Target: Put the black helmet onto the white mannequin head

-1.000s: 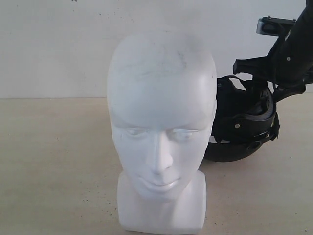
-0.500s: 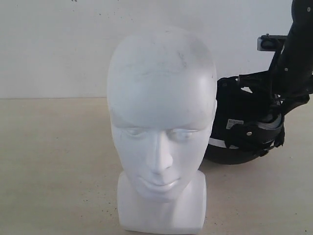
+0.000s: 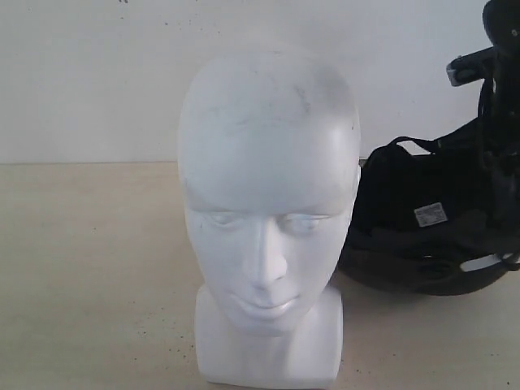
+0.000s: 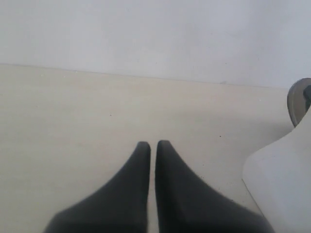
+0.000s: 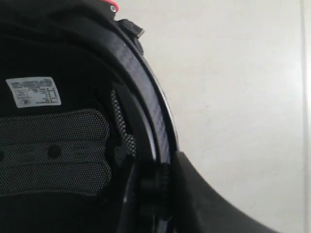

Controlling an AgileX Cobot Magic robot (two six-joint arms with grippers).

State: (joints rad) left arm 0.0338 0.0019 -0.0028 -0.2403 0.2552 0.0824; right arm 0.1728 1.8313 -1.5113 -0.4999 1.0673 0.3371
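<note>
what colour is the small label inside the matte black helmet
White rectangular label, dark print; clearest in the right wrist view.

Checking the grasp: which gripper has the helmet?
The right gripper, clamped on the helmet rim; the left gripper is shut on nothing, over the table beside the head.

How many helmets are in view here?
1. The black helmet is right of and behind the white mannequin head in the exterior view; another could hide behind the head.
</note>
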